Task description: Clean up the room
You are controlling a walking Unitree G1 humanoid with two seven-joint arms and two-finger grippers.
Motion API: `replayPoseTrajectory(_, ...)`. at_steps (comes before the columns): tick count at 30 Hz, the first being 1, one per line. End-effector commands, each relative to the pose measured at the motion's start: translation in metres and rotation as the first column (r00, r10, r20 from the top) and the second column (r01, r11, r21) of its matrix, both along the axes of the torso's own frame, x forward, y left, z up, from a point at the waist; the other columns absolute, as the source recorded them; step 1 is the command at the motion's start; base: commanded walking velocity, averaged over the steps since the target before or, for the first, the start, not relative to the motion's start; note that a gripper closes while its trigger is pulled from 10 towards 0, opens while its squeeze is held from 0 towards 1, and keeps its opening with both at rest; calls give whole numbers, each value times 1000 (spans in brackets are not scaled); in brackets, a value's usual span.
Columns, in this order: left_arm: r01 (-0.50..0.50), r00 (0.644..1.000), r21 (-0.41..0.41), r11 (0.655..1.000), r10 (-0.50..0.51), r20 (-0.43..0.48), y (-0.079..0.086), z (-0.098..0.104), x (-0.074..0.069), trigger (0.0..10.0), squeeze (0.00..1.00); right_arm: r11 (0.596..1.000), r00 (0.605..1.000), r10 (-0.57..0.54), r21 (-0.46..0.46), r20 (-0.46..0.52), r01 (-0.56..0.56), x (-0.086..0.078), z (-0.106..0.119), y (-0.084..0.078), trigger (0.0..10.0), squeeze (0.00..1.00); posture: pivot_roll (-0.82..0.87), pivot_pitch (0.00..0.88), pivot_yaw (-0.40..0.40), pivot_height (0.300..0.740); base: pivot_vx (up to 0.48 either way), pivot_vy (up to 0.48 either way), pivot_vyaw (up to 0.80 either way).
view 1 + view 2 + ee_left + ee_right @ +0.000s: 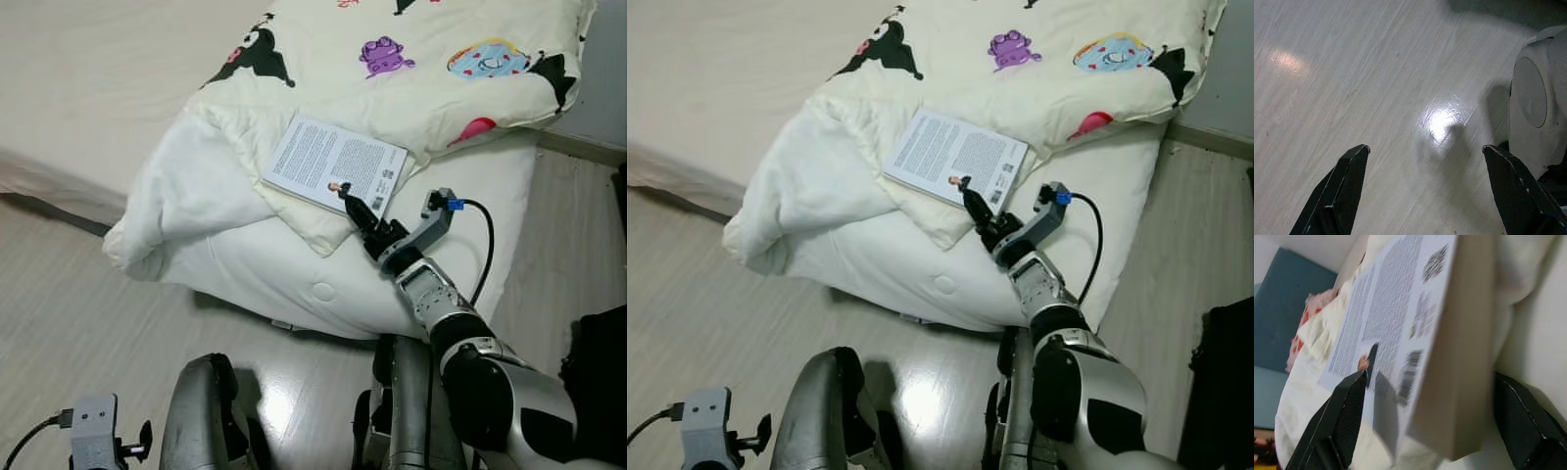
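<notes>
A book (pixel 335 164) lies back cover up on a cream quilt (pixel 431 69) heaped over a white mattress (pixel 284 264) on a raised bed. The right gripper (pixel 349 199) reaches its near edge. From the head views its fingers look bunched at the cover, but the right wrist view shows the 2 fingers (pixel 1339 423) spread wide, one over the cover, one beside the page edge, with the book (pixel 1400 333) between them; whether they touch it is hard to tell. The left gripper (pixel 1425 196) hangs low, its 2 fingers parted over bare floor (pixel 1352 73) beside the robot's leg (pixel 1535 103). Open floor lies to the left of the mattress.
</notes>
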State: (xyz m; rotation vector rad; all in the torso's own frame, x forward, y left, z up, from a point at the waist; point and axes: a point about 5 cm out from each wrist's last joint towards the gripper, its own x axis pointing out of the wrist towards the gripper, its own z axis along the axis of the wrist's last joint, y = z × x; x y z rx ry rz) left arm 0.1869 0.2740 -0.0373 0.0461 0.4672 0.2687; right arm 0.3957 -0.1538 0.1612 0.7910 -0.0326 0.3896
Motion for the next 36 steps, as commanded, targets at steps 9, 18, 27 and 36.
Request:
replayPoseTrajectory(9, 3, 998, 13, 1000, -2, -56, 6, -6, -14, 10000, 0, 997, 999, -34, 67, -39, 37, -6, -15, -7, 4902, 0, 58, 468, 39, 535, 0, 0, 0)
replayPoseTrajectory(18, -8, 998, 11, 1000, 8, -57, 4, -6, -11, 10000, 0, 998, 1000, 1, 68, -4, 0, -4, -6, -10, 0, 0, 58, 442, 27, 535, 0, 0, 0)
replayPoseTrajectory(27, -23, 1000, -5, 1000, 23, -18, 1, 1, 9, 10000, 0, 995, 995, 68, 62, 79, -73, -1, 8, -6, 0, 0, 36, 381, 7, 535, 0, 0, 0)
replayPoseTrajectory(36, -31, 998, -39, 999, 34, 56, -10, 20, 50, 10000, 0, 967, 928, 225, 45, 297, -249, -1, 42, 15, 0, 0, 10, 286, 6, 535, 0, 0, 0)
